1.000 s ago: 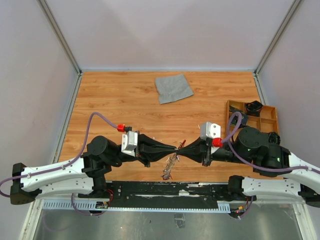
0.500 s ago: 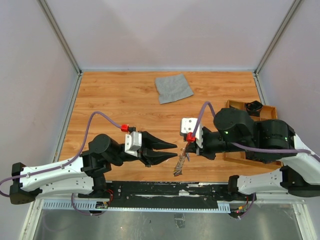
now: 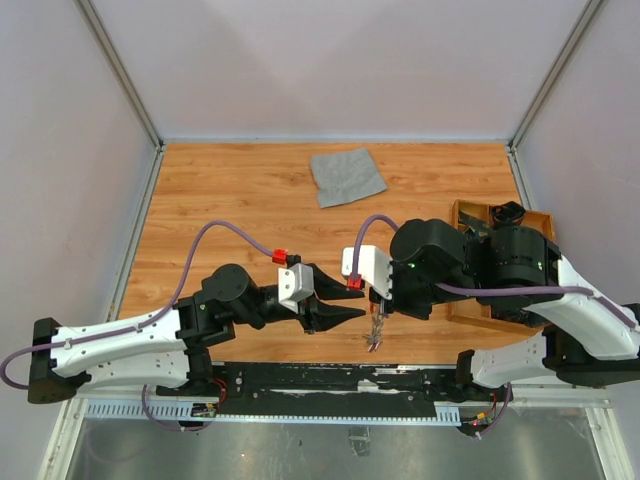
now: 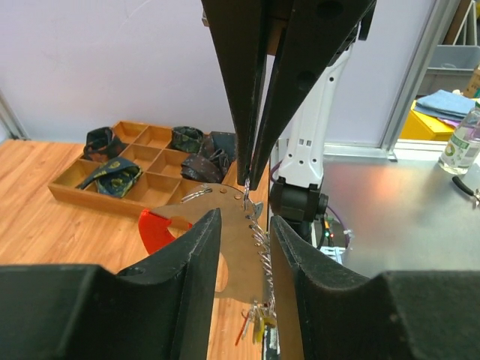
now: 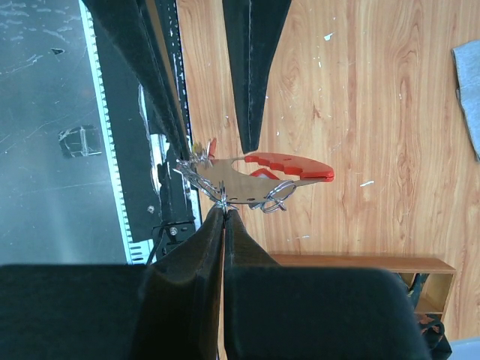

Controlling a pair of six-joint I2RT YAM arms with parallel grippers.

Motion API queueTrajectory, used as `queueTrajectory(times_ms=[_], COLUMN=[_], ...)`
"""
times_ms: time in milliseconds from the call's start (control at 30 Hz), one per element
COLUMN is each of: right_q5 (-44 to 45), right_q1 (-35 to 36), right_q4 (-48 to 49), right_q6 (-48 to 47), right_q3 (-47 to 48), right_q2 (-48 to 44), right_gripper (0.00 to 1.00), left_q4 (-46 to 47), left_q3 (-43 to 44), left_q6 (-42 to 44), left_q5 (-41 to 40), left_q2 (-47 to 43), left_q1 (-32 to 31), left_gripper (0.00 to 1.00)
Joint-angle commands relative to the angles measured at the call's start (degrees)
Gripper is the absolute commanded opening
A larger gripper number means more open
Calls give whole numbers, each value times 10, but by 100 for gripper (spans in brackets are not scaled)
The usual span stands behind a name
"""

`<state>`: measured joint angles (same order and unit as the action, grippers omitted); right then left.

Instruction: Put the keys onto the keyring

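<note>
Over the table (image 3: 220, 200), right end effector (image 5: 223, 208) pinches the keyring (image 5: 289, 161).

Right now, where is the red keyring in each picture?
Top view: low middle, the keyring dangling, mostly its chain showing.
Left wrist view: middle, red clip on the left, chain hanging down.
Right wrist view: middle, red clip pointing right, pinched by the right gripper.
Shared landmark: the wooden tray, at the right in the top view, left in the left wrist view, bottom right in the right wrist view.
</note>
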<state>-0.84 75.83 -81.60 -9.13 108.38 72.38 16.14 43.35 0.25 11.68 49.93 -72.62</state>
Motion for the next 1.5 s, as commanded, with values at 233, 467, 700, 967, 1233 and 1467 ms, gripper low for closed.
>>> queueTrajectory(times_ms=[233, 467, 700, 967, 1233, 1467], right_q5=[0, 4, 4, 1, 11, 22], right_q1=[-6, -6, -6, -6, -6, -6], right_q4=[15, 23, 35, 44, 59, 91], right_q6=[-18, -21, -24, -23, -22, -10], right_q3=[12, 14, 6, 4, -7, -31], right_q2=[12, 18, 22, 23, 18, -4], right_gripper=[1, 1, 1, 1, 1, 7], left_q4=[24, 29, 30, 30, 29, 28], left_q3=[21, 14, 13, 11, 11, 6], left_q6=[3, 2, 4, 0, 3, 2], left_q5=[-26, -23, -24, -18, -15, -22], left_q2=[19, 22, 20, 21, 21, 13], left_q1=[-4, -4, -4, -4, -4, -4], left_gripper=[40, 38, 34, 28, 12, 1])
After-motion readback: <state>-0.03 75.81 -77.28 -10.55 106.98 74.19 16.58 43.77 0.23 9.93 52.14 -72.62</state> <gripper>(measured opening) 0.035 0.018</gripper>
